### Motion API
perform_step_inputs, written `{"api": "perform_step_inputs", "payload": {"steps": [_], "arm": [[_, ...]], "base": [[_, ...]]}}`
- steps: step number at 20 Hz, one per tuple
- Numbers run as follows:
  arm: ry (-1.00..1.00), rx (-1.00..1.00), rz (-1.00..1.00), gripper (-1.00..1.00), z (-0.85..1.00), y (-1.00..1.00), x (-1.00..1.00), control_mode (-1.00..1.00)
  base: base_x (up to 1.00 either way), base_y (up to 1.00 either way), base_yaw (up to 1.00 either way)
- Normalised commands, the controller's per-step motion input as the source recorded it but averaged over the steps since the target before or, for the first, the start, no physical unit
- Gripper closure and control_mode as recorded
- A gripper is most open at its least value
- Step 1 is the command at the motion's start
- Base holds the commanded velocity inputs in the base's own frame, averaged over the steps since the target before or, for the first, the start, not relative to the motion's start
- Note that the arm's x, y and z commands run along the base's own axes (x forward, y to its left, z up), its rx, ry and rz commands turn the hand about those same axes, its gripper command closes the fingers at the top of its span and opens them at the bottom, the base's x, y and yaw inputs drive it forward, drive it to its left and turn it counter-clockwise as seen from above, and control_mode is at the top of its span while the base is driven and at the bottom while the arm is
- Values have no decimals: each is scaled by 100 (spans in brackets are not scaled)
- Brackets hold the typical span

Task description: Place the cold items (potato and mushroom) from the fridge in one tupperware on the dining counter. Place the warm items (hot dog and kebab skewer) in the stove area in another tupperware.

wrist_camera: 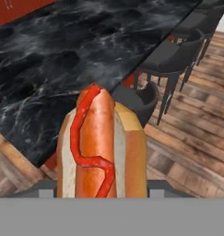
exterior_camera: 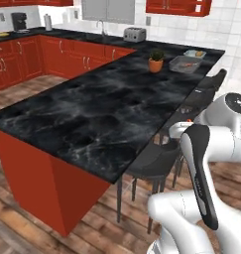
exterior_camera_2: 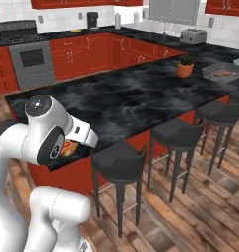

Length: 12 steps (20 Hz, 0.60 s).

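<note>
Black marble counter (wrist_camera: 49, 55) edge lies beyond the end effector (wrist_camera: 102, 191) gripping hot dog (wrist_camera: 100, 147).

1. The white arm (exterior_camera: 211, 163) rises from the lower right of the left base view, folded back on itself, with a dark-trimmed link running steeply down its middle.
2. A round joint cap (exterior_camera: 236, 101) sits at the top of that fold, facing the camera.
3. In the right base view the arm (exterior_camera_2: 40, 142) stands at lower left, its round joint uppermost and the forearm bent forward and down.
4. The gripper (wrist_camera: 102, 191) is closed on a hot dog (wrist_camera: 99, 147) that lies lengthwise between its fingers, bun and sauce stripe pointing away from the hand.
5. The hand hangs above the floor, off the near edge of the table.
</note>
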Motion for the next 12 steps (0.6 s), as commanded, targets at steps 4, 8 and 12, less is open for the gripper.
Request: {"api": "perform_step_inputs", "payload": {"steps": [4, 8, 12], "arm": [[0, 0, 0, 100, 0, 0, 0, 100], [0, 0, 0, 100, 0, 0, 0, 100], [0, 0, 0, 100, 0, 0, 0, 100]], "base": [[3, -100, 0], [13, -100, 0], [36, -100, 0]]}}
